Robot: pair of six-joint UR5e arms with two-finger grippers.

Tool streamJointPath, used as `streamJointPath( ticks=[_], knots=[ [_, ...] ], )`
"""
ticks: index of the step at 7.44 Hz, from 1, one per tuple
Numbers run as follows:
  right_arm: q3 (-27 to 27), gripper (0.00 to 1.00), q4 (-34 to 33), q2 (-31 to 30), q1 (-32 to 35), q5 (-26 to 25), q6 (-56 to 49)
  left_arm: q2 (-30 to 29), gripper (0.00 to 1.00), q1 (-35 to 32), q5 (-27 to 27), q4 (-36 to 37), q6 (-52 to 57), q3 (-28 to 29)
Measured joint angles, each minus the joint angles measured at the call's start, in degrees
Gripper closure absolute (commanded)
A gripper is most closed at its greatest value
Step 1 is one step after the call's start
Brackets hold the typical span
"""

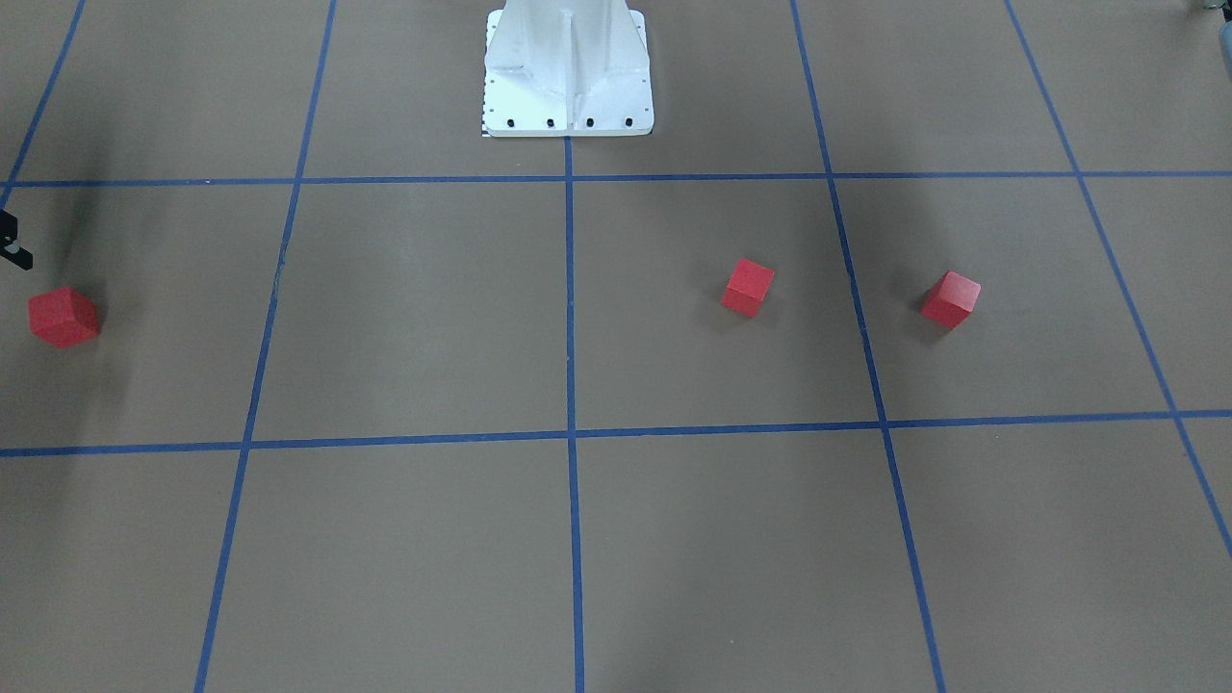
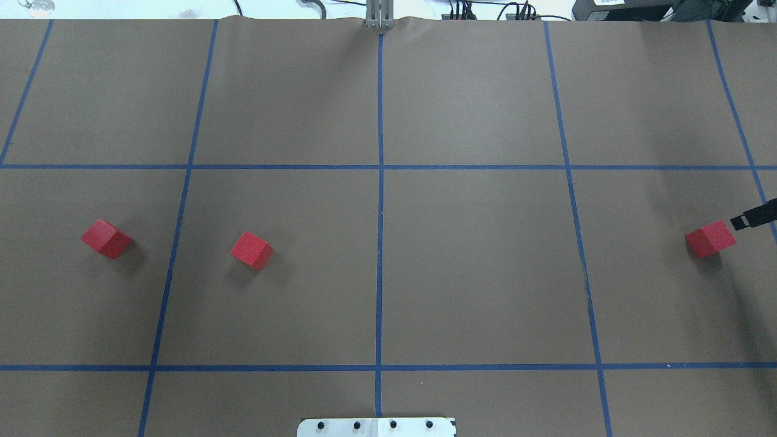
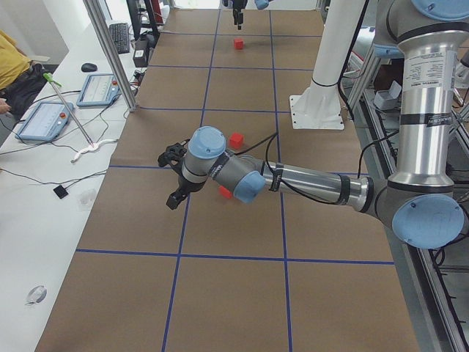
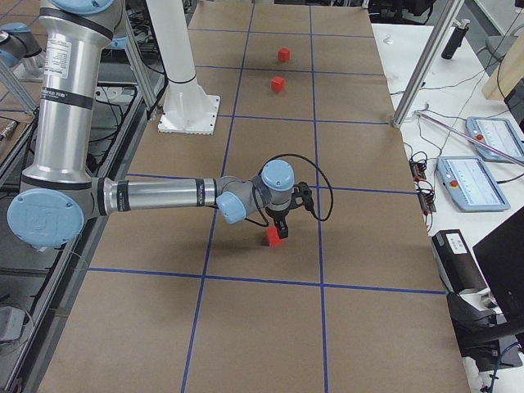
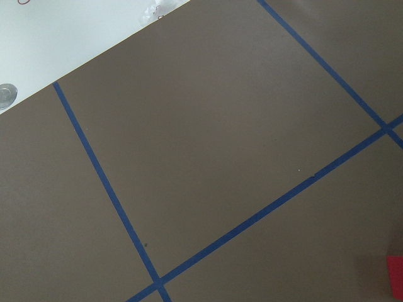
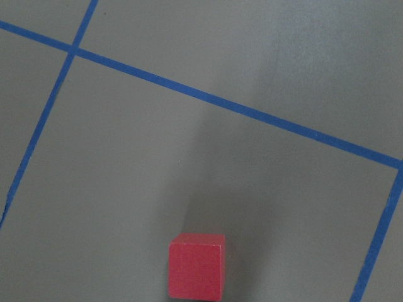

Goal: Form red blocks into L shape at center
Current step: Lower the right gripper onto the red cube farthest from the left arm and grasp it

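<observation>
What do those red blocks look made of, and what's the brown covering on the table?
Red blocks: matte, even colour, crisp edges, no shine; probably painted wood or dense foam, I cannot tell which. Brown covering: dull, flat sheet whose far edge ripples slightly, likely kraft paper. Blue lines: thin tape, apparently.
</observation>
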Motion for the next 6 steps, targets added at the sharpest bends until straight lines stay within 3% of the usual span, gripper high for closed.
streamJointPath(
  ticks=[5,6],
  knots=[
    [-6.74,0.02,3.72,2.50,-7.56,-6.35,2.96,0.26,0.00,0.09,-0.40,-0.12,0.13,-0.09],
    [-7.52,0.26,3.80,2.85,-8.07,-6.88,2.97,0.28,0.00,0.09,-0.99,-0.14,0.11,-0.09]
  ],
)
